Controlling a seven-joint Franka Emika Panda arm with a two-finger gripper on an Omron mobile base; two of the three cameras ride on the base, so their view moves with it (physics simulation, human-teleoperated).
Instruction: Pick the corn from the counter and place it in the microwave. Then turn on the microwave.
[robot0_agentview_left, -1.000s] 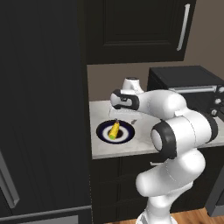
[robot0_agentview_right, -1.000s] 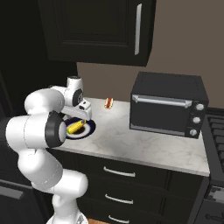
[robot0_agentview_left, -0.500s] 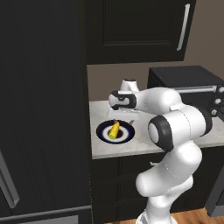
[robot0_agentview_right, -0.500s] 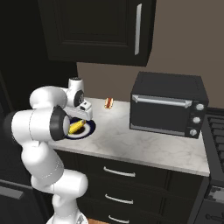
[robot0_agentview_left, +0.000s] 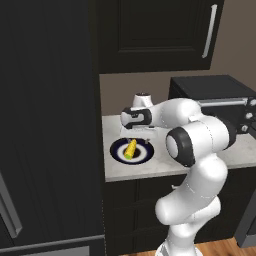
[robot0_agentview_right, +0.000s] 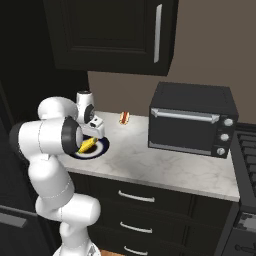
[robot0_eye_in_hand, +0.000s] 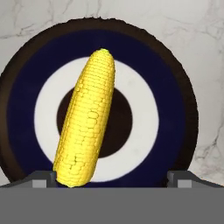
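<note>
The corn is a yellow cob lying across a round plate with dark blue and white rings, on the pale counter. My gripper hangs just above the cob, pointing down, open, with nothing between its fingers. In the hand view the two fingertips stand wide apart and the cob's lower end sits near the left one. The microwave is out of view.
A dark boxy oven stands on the counter's right part. A small hot dog lies near the back wall. A tall black panel borders the counter's left. Black upper cabinets hang overhead; drawers sit below.
The hand has sunk a little and shifted over the plate, closer to the corn; the elbow has swung. The jaws stay open. Corn and plate have not moved.
</note>
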